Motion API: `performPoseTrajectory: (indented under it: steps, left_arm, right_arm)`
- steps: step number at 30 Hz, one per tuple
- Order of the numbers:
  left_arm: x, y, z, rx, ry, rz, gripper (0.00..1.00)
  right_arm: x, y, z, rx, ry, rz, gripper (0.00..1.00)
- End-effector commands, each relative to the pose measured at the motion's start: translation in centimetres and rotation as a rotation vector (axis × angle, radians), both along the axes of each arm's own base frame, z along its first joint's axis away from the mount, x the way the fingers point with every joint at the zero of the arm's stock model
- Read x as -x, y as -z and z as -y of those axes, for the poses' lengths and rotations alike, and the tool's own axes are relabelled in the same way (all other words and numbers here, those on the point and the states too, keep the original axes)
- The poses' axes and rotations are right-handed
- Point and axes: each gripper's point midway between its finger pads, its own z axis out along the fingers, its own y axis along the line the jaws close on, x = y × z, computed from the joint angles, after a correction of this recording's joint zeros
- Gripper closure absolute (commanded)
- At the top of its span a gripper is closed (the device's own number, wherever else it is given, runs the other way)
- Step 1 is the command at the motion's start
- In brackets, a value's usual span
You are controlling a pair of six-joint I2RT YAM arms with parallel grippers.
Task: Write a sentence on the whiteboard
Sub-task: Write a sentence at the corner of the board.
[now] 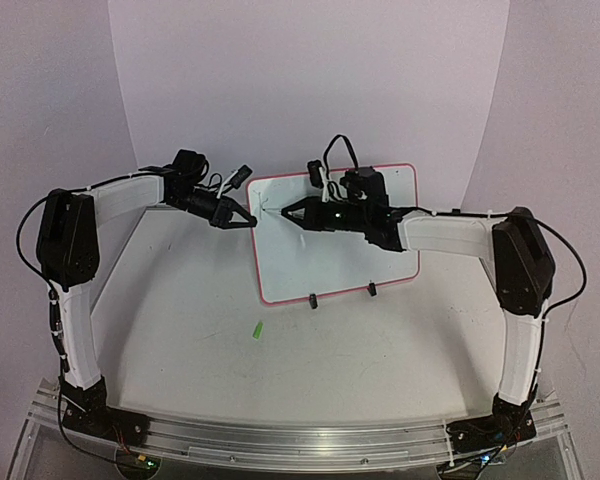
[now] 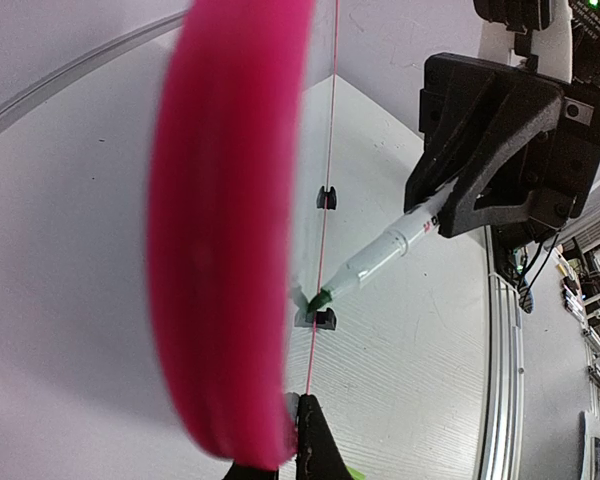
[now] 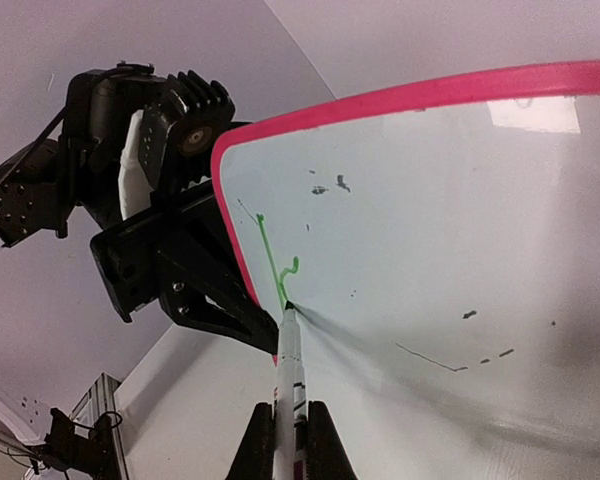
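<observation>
The whiteboard is standing upright at the centre of the top view, resting on the counter on two black clip feet along its lower edge. Its pink rim is running around the white writing surface.

The left claw is reaching in from the left of the frame, and its fingers are clamping the left rim of the whiteboard.

The right claw is reaching in from the right of the frame, across the board face. Its fingers are closing on a marker, and the marker tip is touching the board near the left rim. In the right wrist view, green strokes are showing just above the tip.

A small green cap is lying on the counter, below and left of the board.
</observation>
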Motion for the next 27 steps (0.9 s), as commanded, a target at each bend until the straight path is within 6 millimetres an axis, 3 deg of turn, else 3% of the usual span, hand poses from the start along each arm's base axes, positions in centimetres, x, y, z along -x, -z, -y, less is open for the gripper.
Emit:
performPoseTrajectory:
  steps: [1,8,17,27]
  left_arm:
    - [0.2,-1.6,-0.3,-0.016,-0.002,0.085,1.0]
    - [0.1,-1.6,-0.3,-0.016,-0.003,0.086,1.0]
    - [0.1,-1.6,-0.3,-0.018,-0.004,0.085,1.0]
    - [0.1,-1.6,-0.3,-0.019,-0.005,0.086,1.0]
  right_arm:
    - [-0.8,-1.3,2.0,0.018,0.099,0.04,1.0]
    - [0.0,-2.1,2.0,0.006,0.069,0.053,1.0]
    - [2.3,-5.6,1.7,-0.086,-0.032,0.093,1.0]
    - [0.7,-4.4,1.7,-0.069,0.032,0.071,1.0]
